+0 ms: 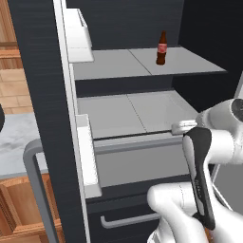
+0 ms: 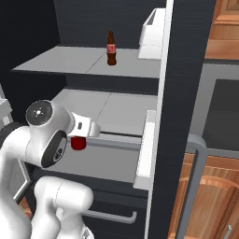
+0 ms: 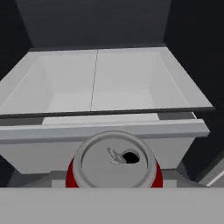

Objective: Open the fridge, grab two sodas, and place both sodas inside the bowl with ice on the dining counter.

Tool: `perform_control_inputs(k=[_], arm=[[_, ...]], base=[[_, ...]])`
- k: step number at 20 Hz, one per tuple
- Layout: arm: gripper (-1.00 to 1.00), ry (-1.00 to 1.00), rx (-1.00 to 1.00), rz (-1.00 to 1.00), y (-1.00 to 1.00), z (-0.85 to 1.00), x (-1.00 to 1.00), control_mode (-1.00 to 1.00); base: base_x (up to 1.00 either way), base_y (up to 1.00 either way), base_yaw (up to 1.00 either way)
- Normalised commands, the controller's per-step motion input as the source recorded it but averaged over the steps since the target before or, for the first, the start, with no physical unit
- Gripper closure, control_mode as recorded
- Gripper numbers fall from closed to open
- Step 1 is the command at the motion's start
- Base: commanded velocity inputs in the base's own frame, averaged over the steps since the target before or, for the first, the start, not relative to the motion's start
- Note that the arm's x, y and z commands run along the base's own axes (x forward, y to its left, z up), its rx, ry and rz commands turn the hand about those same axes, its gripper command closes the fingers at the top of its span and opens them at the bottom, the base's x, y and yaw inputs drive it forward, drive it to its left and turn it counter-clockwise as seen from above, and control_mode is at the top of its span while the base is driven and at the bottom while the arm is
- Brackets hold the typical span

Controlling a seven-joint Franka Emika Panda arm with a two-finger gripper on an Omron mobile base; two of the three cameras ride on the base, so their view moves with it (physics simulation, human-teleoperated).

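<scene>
The fridge (image 1: 42,71) is standing open, very dark, with pale grey shelves and door bins. On the upper shelf (image 1: 118,64) a slim brown bottle (image 1: 162,48) with red label and cap is standing upright, alone. Lower, the grey drawer (image 3: 96,83) is showing one compartment, and it is holding nothing. The red can (image 3: 114,164) with a silver top is sitting just in front of the drawer edge, under the hand; in the right base view its red body (image 2: 78,143) is hanging below the gripper (image 2: 80,140). The gripper is grasping the can, but its fingers are hidden behind it. The can's lower part is cut off.
</scene>
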Motion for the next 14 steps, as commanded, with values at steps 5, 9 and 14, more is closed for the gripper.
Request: perform_control_inputs(k=[5, 9, 14], arm=[[1.00, 0.00, 0.00, 0.00, 0.02, 0.01, -0.16, 1.00], [1.00, 0.00, 0.00, 0.00, 0.00, 0.00, 0.00, 1.00], [1.00, 0.00, 0.00, 0.00, 0.00, 0.00, 0.00, 1.00]], base=[[-0.59, 0.20, 0.00], [-0.89, 0.34, 0.00], [-0.98, 0.44, -0.05]])
